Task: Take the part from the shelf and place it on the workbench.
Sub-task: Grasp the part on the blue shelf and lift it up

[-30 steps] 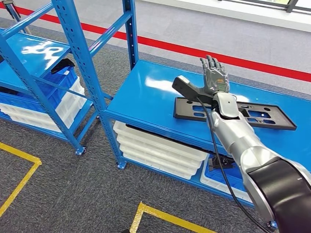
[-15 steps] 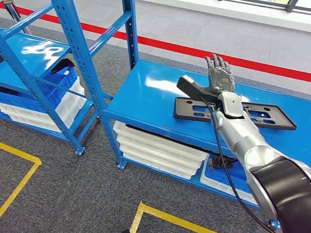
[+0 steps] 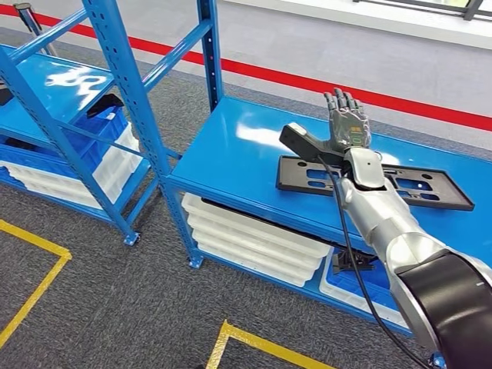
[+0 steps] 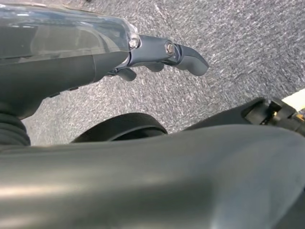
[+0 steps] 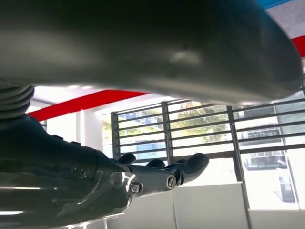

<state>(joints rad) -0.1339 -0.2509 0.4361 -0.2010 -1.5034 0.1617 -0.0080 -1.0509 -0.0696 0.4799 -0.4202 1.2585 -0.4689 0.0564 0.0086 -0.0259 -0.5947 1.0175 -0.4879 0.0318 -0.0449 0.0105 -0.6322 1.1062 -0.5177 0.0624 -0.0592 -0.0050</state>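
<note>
On the blue metal shelf (image 3: 244, 165), seen from the head view, lies the long flat black plastic panel with cut-out slots (image 3: 429, 188), stretched along the shelf board. The robot's right hand (image 3: 347, 127) hangs above the panel's left half, palm out, fingers (image 3: 342, 102) straight and spread, holding nothing; its thumb juts out to the side. Whether the hand touches the panel cannot be told. I judge the part light and stiff but thin, so it may flex or tip if lifted by one end; a hold near the middle of a long edge, or through a slot, looks safest, and the smooth plastic may slip. White stacked trays (image 3: 255, 238) sit on the level below.

From the left wrist view, the left hand (image 4: 158, 55) hangs over grey carpet (image 4: 233, 43), its dark fingers loosely extended with nothing in them.

From the right wrist view, the right hand's fingers (image 5: 187, 167) reach out straight against a bright window with bars (image 5: 201, 129), empty.
</note>
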